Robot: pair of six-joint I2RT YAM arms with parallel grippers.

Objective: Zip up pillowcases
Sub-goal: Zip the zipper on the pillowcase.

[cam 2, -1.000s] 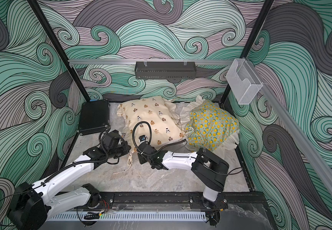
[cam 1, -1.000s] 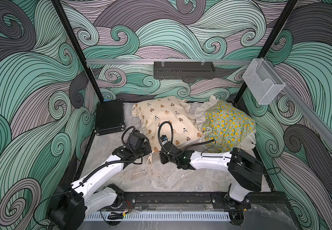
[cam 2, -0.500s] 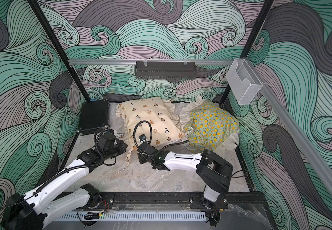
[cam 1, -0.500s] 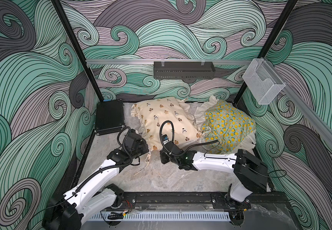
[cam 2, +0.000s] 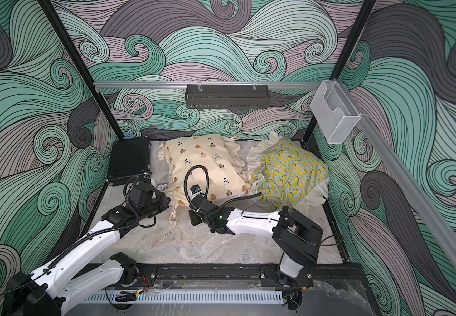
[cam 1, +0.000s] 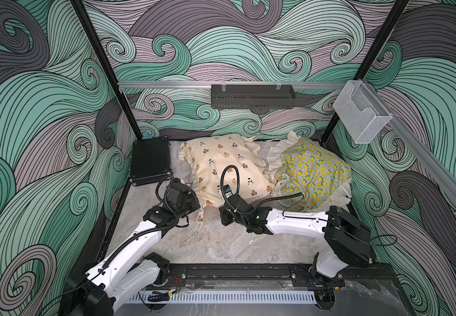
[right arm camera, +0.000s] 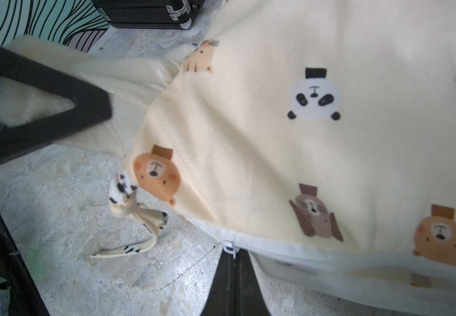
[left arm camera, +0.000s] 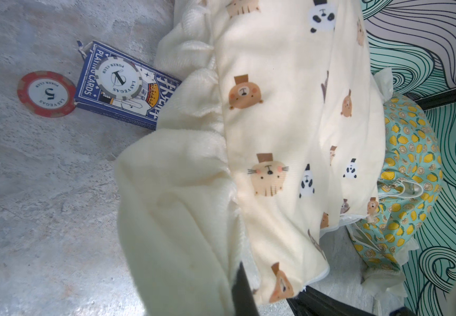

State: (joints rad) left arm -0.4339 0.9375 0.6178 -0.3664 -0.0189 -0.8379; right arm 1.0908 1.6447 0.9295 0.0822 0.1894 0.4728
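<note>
- My left arm reaches low and forward; left claw (right arm camera: 99,105) pinches the bear case's (cam 1: 221,167) ruffle (left arm camera: 172,191) at its near corner.
- My right arm lies folded across the bench (cam 1: 221,246); right claw (right arm camera: 232,260) is clamped on the zipper pull (right arm camera: 229,245).
- Lemon case (cam 1: 314,175) rests beside it, back right.

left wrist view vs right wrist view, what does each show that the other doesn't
Only left wrist: a card box, a red chip beside it, a grey chip on it, and the lemon pillowcase. Only right wrist: the right gripper shut on the zipper pull, and the black case. Both: the bear pillowcase and marble table.
</note>
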